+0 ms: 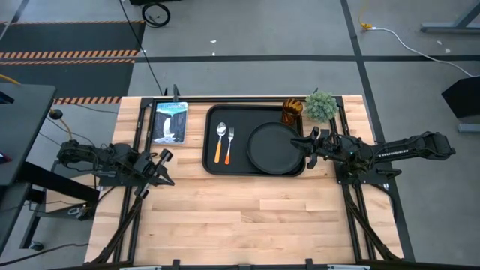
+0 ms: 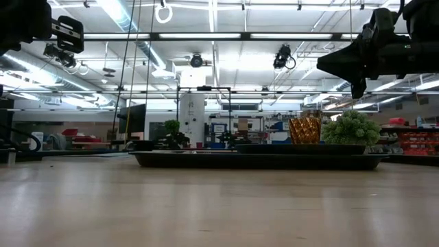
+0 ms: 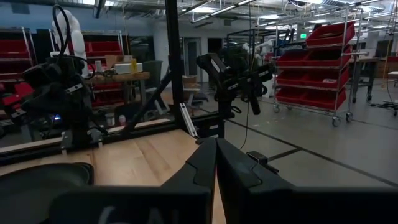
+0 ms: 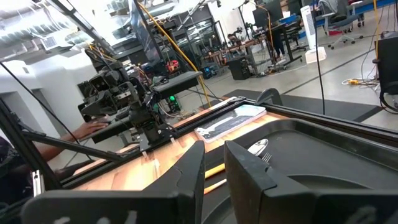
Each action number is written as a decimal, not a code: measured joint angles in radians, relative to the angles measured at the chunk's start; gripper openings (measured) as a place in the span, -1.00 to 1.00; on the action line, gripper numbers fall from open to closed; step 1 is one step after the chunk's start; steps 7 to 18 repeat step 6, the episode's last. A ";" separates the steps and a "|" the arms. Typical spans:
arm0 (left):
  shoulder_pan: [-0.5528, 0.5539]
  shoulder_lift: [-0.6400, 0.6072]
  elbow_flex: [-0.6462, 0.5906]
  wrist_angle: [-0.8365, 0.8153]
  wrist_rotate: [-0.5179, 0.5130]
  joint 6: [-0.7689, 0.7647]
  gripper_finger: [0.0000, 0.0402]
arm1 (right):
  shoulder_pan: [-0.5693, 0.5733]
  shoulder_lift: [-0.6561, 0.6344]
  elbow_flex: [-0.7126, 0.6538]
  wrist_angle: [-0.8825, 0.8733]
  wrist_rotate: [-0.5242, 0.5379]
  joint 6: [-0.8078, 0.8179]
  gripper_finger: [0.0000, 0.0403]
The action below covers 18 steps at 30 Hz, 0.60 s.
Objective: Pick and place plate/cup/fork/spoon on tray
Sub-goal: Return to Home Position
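Observation:
The black tray [image 1: 212, 120] lies at the table's far middle. On it rest the round black plate [image 1: 274, 148] at its right, the spoon [image 1: 220, 142] and the fork [image 1: 230, 144] side by side at its left, and the amber cup [image 1: 292, 112] upright in its far right corner. My left gripper [image 1: 163, 168] hangs shut and empty above the table, left of the tray. My right gripper [image 1: 307, 147] hangs above the tray's right edge beside the plate, its fingers a narrow gap apart and empty. Both show raised in the low view.
A green bushy plant [image 1: 321, 106] stands just right of the cup at the far right. A blue-and-white booklet [image 1: 169, 122] lies left of the tray's far end. Bare wood spans the table's near half [image 1: 247, 217].

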 joint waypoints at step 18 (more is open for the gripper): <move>0.000 0.000 0.000 0.000 0.000 0.000 -0.92 | 0.000 0.000 0.000 0.000 0.000 0.000 -0.66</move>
